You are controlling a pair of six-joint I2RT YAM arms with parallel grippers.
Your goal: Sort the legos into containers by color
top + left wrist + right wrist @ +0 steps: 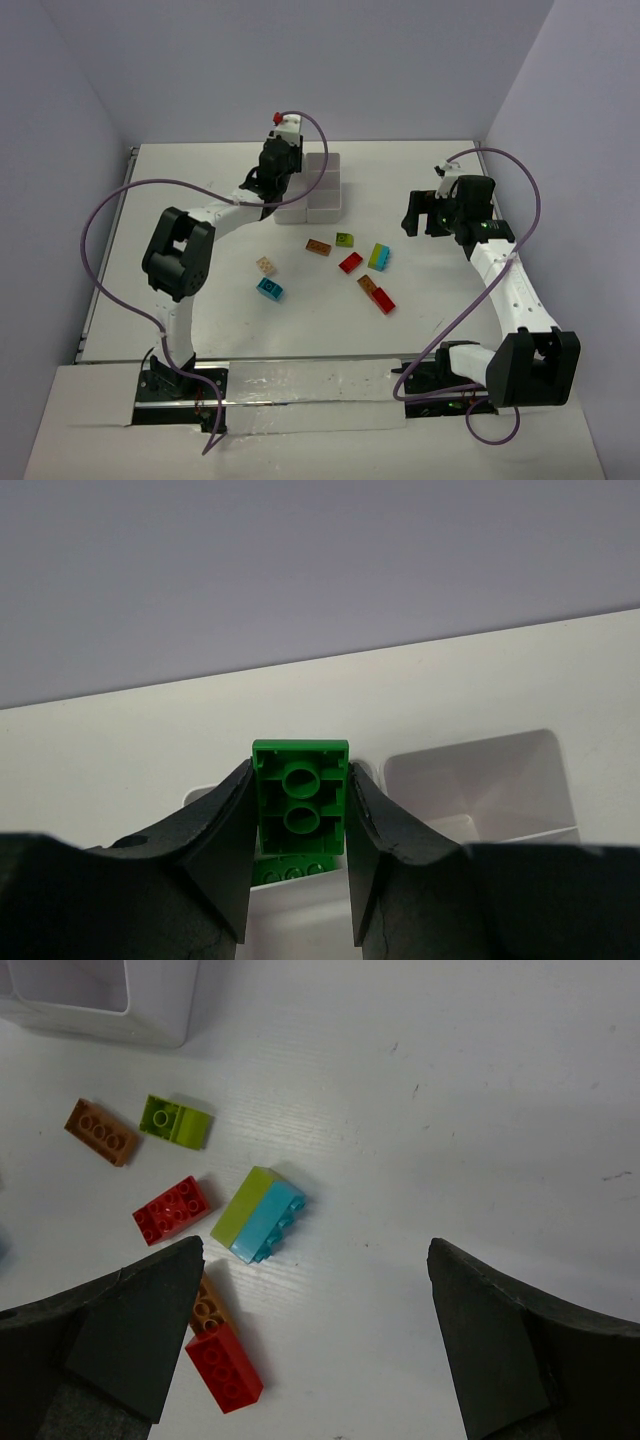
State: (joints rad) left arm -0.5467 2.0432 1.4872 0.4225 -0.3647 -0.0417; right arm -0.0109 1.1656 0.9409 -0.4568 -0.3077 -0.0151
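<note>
Green rectangular brick [300, 815], underside tubes showing, pinched in left hand [300, 772].

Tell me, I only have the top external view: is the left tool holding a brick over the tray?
Observer: Yes, the left wrist view shows the left tool shut on a green brick, its hollow underside facing the camera.
Operator: Anything beneath it?
Observer: Green studs show just below it, apparently a second brick in the tray.
Operator: And the right tool?
Observer: The right tool is open and empty, with a lime-and-cyan brick on the table below.
</note>
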